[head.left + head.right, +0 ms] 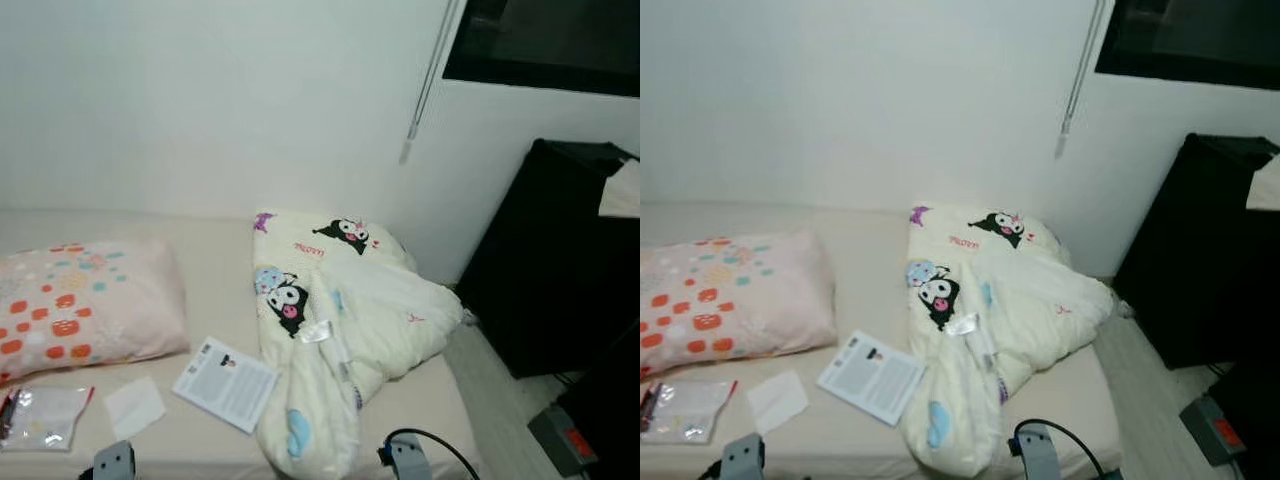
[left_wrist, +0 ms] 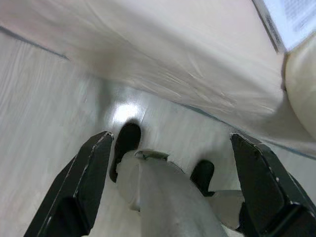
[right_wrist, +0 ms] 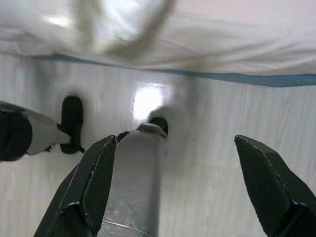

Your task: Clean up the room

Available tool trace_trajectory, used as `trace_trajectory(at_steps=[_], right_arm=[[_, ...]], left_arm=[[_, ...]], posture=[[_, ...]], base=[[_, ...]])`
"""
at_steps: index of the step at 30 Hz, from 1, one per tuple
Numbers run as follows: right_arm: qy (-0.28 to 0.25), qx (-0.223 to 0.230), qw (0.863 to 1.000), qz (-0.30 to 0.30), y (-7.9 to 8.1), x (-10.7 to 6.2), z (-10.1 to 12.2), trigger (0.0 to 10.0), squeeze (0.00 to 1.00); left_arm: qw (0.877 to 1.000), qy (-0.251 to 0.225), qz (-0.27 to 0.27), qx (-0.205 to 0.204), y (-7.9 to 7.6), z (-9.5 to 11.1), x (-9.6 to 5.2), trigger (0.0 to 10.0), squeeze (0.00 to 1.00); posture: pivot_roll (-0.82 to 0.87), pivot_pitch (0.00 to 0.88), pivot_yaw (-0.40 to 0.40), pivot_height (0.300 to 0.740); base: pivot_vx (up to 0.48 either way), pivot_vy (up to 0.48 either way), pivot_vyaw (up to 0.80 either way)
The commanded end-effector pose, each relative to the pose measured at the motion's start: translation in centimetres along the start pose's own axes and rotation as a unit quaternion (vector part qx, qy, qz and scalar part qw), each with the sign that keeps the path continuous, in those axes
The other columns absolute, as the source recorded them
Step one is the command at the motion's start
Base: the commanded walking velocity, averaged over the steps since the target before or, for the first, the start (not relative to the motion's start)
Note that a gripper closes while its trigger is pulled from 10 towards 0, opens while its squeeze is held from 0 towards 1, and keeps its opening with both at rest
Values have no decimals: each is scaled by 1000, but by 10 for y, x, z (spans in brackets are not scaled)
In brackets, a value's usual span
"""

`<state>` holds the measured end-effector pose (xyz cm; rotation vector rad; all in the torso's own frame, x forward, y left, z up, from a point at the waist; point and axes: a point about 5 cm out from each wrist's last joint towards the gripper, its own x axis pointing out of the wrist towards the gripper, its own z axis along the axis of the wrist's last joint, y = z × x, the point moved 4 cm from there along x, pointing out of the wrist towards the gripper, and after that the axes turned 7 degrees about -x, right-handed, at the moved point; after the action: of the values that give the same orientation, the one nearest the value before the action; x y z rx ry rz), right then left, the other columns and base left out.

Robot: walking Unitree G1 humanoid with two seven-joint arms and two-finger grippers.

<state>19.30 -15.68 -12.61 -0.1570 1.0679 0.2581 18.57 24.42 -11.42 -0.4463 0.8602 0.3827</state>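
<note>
Facing a bed (image 1: pixel 220 250) set against a white wall, the head camera is aimed down at a cluttered cream sheet. A pink pillow (image 1: pixel 85 305) with orange and teal spots is laid at the robot's left. A crumpled cream blanket (image 1: pixel 340 320) printed with cartoon characters is heaped right of centre, reaching the near edge of the mattress. A printed leaflet (image 1: pixel 227 383) is lying just beside the blanket's left side, with a small white paper (image 1: pixel 134 407) near it. A clear plastic bag (image 1: pixel 40 415) is seen at the near left corner, below the pillow. A black cabinet (image 1: pixel 555 260) is standing to the right of the bed. Both arms are hung low beside the bed. The left gripper (image 2: pixel 173 163) is seen over pale floor, fingers spread wide with nothing between them; the robot's own legs and feet are visible below. The right gripper (image 3: pixel 202 173) is likewise held wide apart and unloaded over the floor by the bed's edge.
</note>
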Motion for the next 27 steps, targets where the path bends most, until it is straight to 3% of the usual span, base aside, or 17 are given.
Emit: trace_trajectory(at_steps=[1, 8, 11, 27], right_arm=[[-4, -4, 1000, -9, -9, -1, 3, 10000, 0], [-7, -5, 1000, -11, -12, -2, 5, 10000, 0], [-14, -1, 1000, -8, -12, -2, 7, 10000, 0], [-12, -7, 999, -31, -20, -3, 9, 10000, 0]], left_arm=[[1000, 6, -4, -6, -6, -4, 1, 10000, 0], [1000, 9, -2, -7, -7, -7, 1, 10000, 0], [1000, 13, 7, -5, -5, -10, 0, 10000, 0], [1000, 17, 7, 9, -4, -14, -1, 10000, 0]], posture=[[-49, 0, -113, 740], [-50, 0, -115, 740], [-52, 0, -115, 740], [-56, 0, -118, 740]], base=[[0, -465, 0], [0, -454, 0], [0, 0, 0], [0, 0, 709]])
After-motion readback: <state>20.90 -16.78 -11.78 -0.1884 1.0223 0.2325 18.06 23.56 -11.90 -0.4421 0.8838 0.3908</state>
